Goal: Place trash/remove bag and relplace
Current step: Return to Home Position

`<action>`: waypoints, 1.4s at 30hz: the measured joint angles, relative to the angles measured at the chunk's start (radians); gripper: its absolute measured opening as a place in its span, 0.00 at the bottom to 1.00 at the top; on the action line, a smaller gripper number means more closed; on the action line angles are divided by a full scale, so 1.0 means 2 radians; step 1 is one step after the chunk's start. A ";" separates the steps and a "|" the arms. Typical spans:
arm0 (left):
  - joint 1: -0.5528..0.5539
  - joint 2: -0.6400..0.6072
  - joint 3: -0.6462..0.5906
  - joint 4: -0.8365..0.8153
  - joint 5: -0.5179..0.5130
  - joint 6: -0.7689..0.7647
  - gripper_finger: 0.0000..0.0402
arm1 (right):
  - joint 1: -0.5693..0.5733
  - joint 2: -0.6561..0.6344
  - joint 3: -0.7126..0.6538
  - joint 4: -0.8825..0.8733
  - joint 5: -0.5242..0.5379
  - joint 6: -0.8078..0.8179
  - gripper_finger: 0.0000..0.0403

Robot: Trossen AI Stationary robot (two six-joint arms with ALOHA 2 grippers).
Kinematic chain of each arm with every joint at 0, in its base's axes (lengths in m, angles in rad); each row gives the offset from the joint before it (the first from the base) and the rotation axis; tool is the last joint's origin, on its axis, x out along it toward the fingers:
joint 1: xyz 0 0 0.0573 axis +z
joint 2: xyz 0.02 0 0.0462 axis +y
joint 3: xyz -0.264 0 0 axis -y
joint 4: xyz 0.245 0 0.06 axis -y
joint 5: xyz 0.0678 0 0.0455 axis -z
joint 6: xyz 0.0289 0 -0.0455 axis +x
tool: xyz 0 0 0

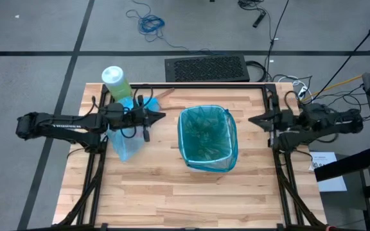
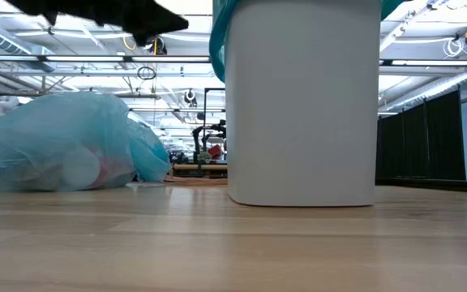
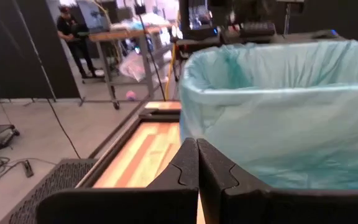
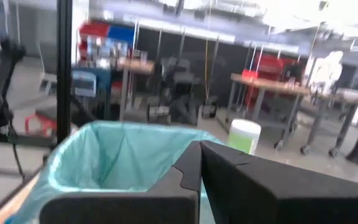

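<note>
Wooden tabletop point(image 1: 166, 192) holds the light-blue bag point(image 1: 124, 140) lying near its left side, with pale and reddish trash point(image 2: 83, 169) showing through. Over it reaches the left gripper point(image 1: 161, 116), fingers pressed together, empty. At centre, a teal-green bag point(image 1: 207, 138) lines the white wastebasket point(image 2: 302, 105). A green bottle point(image 1: 115, 82) stands behind. The right gripper point(image 1: 252, 120), likewise closed and empty, waits at the right edge.

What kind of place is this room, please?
Probably a robotics lab or workshop. A left arm and a right arm are mounted at a wooden table, loose cables lie on the floor, and workbenches with equipment stand in the large hall behind.
</note>
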 joint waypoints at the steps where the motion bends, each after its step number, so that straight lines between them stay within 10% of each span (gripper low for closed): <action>1: 0.002 -0.006 -0.014 0.016 0.000 -0.002 0.00 | -0.003 -0.014 -0.007 0.006 -0.003 0.000 0.00; 18: 0.083 -0.092 -0.127 0.030 0.011 -0.029 0.00 | -0.095 -0.169 -0.196 0.118 -0.046 0.024 0.00; 27: 0.081 -0.192 -0.289 0.274 0.061 -0.067 0.00 | -0.114 -0.198 -0.285 0.202 -0.079 0.033 0.00; 42: 0.080 -0.179 -0.291 0.125 0.071 -0.067 0.00 | -0.176 -0.203 -0.332 0.140 -0.091 0.094 0.00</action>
